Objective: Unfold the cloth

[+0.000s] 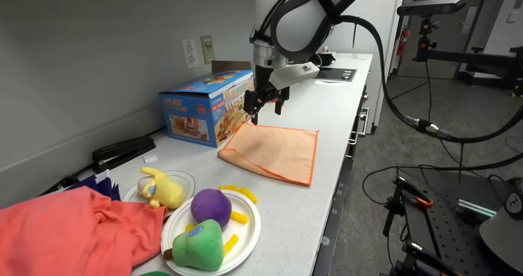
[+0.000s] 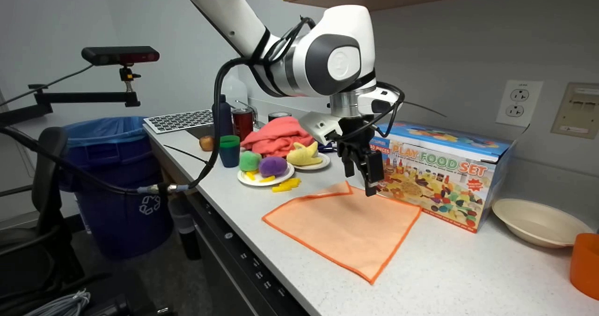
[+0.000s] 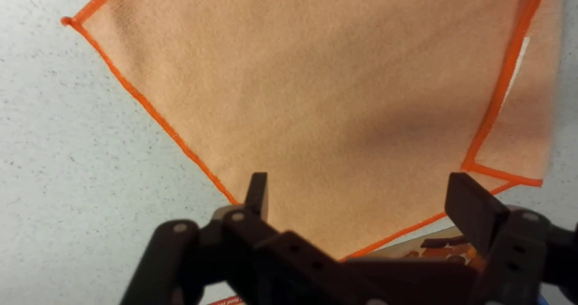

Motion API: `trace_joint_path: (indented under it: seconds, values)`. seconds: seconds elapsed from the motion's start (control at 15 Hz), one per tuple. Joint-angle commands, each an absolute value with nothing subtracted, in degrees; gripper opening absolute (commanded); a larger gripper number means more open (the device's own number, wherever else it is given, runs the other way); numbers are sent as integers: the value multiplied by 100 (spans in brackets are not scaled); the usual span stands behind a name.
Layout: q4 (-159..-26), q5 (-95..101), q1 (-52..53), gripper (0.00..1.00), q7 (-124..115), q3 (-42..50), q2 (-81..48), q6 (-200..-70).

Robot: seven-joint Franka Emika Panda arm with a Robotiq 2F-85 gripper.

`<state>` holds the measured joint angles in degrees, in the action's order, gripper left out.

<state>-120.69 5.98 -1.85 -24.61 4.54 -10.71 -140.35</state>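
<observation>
Red fabric (image 1: 77, 231): nearest the camera in an exterior view, heaped at far left; no part of my work.
Box (image 1: 186, 122): upright on the counter (image 1: 294, 210).
Plate (image 1: 251, 237): just right of the red fabric, bearing a green pear (image 1: 200, 245) and a purple ball (image 1: 211, 204); apart from the cloth (image 1: 278, 149).
Cloth: on the counter, beside the box, mostly spread flat; I judge unfolding nearly complete.
Fold (image 3: 519, 133): strip along the side toward the plate, apparently turned over, widest at the box end; outstanding item.
Method: I should centre on the free hem corner (image 3: 468, 165), descend squarely, take the upper layer alone in a shallow pinch, raise it slightly, draw it outward toward the plate and lay it down before releasing. Pinching both layers would likely drag the whole cloth; swinging wide could knock the box.
Gripper (image 3: 356, 178): my fingers (image 3: 472, 210) stand wide apart in the wrist view, spanning the cloth's corner nearest the box, with nothing held. One finger lies just beside the hem corner there. Contact with the cloth: I cannot confirm any; the tips appear to hang above it.
</observation>
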Motion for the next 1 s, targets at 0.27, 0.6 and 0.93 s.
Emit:
trace_joint_path:
  seconds: [0.27,0.6,0.93]
  values:
    - [-12062,578,-134,100,-2442,505,-1056,-14025]
    - [-11886,617,-117,100,-2478,505,-1216,-14274]
    - [-11016,-375,-197,100,-1813,170,-1821,-14383]
